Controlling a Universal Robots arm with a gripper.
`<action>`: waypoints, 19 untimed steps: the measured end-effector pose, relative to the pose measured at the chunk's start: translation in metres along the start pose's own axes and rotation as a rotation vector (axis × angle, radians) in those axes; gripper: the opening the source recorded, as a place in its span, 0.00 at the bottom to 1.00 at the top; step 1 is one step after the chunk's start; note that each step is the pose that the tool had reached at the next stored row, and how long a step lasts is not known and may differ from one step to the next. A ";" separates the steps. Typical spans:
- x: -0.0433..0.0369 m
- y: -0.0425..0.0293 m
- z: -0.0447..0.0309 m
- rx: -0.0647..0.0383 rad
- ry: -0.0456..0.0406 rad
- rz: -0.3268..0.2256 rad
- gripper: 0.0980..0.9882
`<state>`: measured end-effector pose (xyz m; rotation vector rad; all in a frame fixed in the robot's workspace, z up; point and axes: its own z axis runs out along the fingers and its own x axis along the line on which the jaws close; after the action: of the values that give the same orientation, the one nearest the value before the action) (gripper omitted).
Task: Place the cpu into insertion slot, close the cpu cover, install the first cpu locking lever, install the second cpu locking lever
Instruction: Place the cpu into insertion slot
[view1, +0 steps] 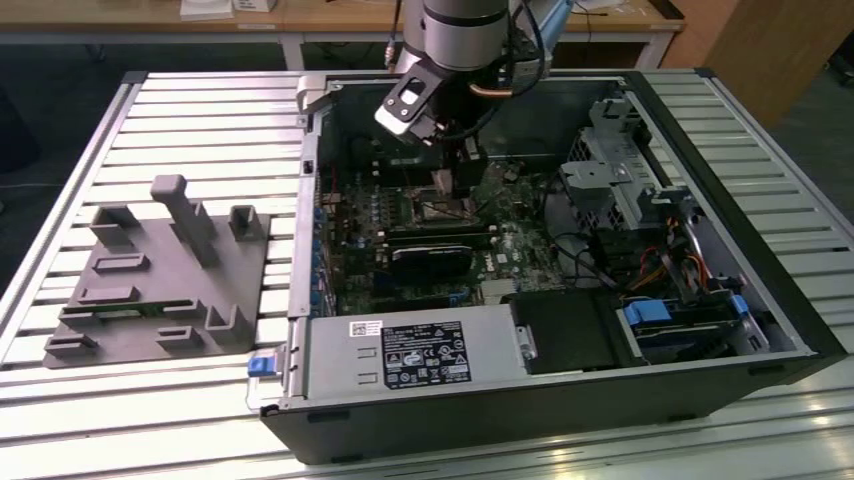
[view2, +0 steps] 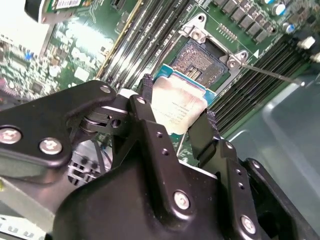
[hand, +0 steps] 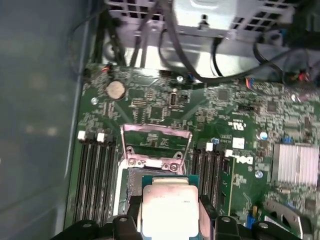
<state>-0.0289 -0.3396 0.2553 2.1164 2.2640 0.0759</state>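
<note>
Evidently the gripper is closed partway on the cpu. Its two black fingers pinch opposite edges, so the dull metal top faces up and the chip lies flat. That hold seems chosen to keep the underside level with the insertion slot. In the second wrist view the cpu hangs just beside the slot and above it, overlapping one edge. It is not yet seated, and the slot's dark centre lies bare. In the first wrist view the cpu cover stands swung up at the slot's edge away from the gripper, probably to leave the slot free from above. A thin locking lever juts sideways from the slot's corner, apparently released for the same reason. In the exterior view the arm reaches down into the open computer case, directly over the slot.
</note>
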 end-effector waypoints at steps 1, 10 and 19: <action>0.0000 -0.0001 0.0005 0.000 -0.0013 0.019 0.49; 0.0006 -0.0095 0.0045 -0.042 -0.0092 0.053 0.49; 0.0017 -0.0182 0.0115 -0.070 -0.0107 0.055 0.49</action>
<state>-0.0464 -0.3390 0.2427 2.1385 2.1640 0.1433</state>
